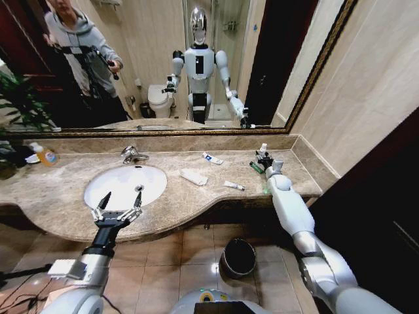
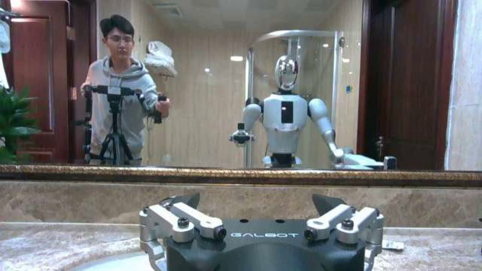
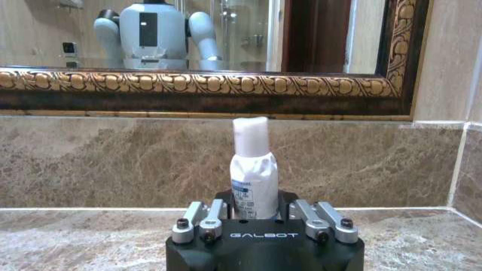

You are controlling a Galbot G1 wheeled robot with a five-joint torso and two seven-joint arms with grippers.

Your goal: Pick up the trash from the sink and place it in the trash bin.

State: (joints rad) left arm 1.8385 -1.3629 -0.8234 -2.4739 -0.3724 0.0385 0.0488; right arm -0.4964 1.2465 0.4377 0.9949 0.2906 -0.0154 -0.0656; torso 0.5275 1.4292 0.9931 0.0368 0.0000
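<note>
Polished beige marble counter; glossy white ceramic sink; chrome faucet; matt black and bare-metal left gripper; smooth white plastic tube; shiny-rimmed trash bin.

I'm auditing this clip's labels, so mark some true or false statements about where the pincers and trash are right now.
1. The right pincer is shut on a small white bottle. True.
2. The left pincer is shut on a tube. False: it hovers open and empty at the sink.
3. The trash bin stands on the counter. False: it is on the floor below.
4. A flat white packet lies on the counter. True.
</note>
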